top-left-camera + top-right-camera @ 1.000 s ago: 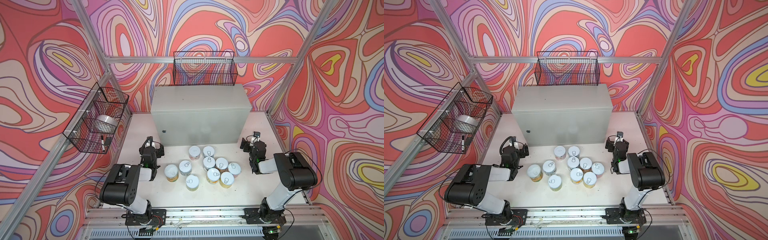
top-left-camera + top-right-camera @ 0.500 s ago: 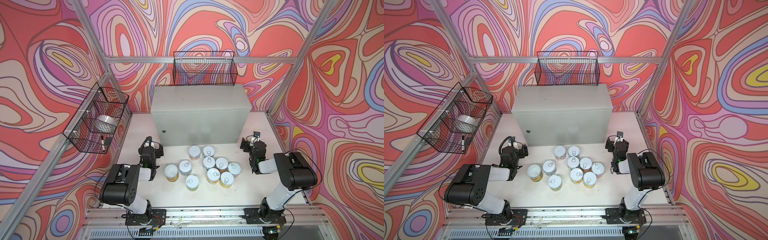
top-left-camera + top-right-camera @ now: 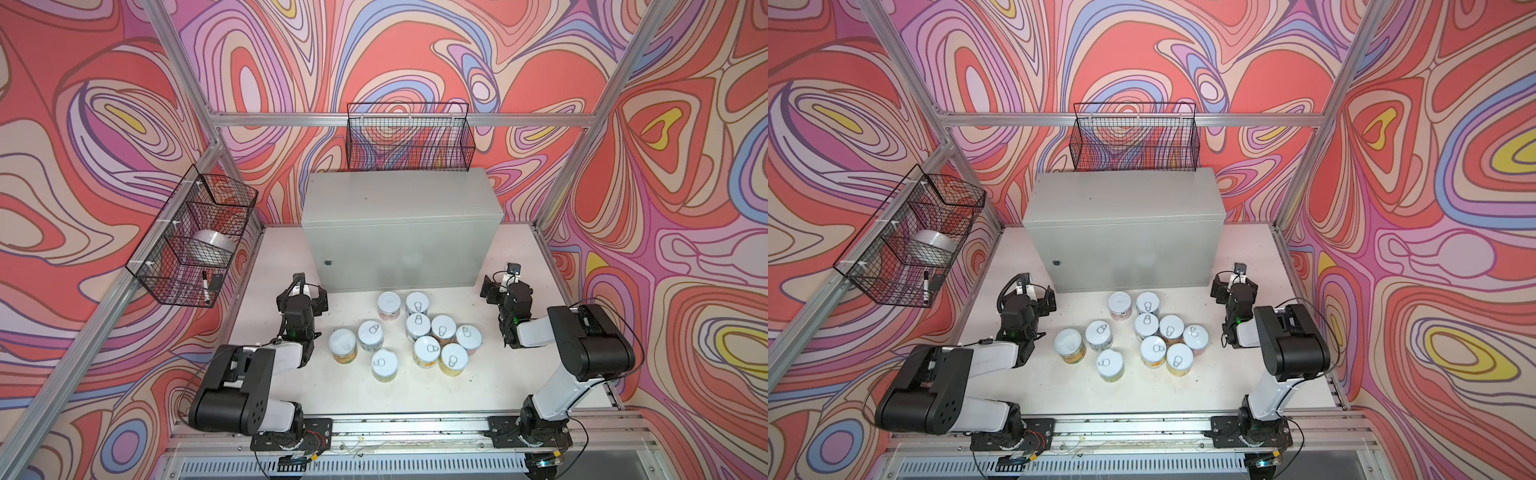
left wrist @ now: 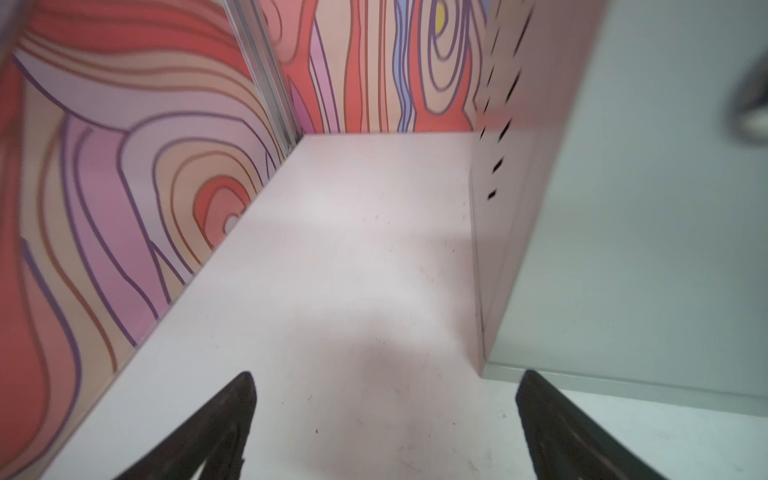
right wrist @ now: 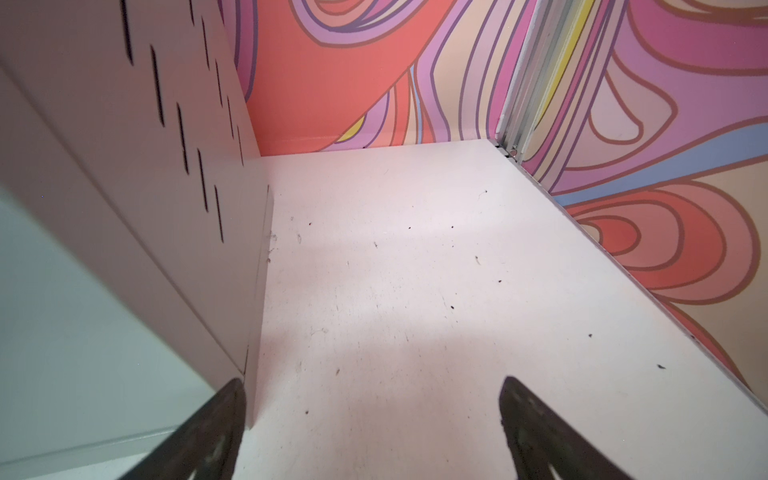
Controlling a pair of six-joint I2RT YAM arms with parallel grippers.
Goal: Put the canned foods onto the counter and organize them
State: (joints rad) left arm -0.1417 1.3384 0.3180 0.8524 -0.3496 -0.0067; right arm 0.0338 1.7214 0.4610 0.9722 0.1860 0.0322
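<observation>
Left pincer [image 4: 385,374] and right pincer [image 5: 372,379] low, jaws wide apart, empty.

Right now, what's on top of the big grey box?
Nothing shows on the grey box; the cans stand on the table. The wire basket partly covers its back edge.

walls [image 3: 83,124]: red-pink swirls | floor [image 3: 490,374]: white | baskets [image 3: 409,141]: 2 black wire

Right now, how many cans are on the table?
10 cans. All stand on the table before the grey cabinet: two nearest it, five bunched toward the right, three looser toward the left. None seems hidden.
</observation>
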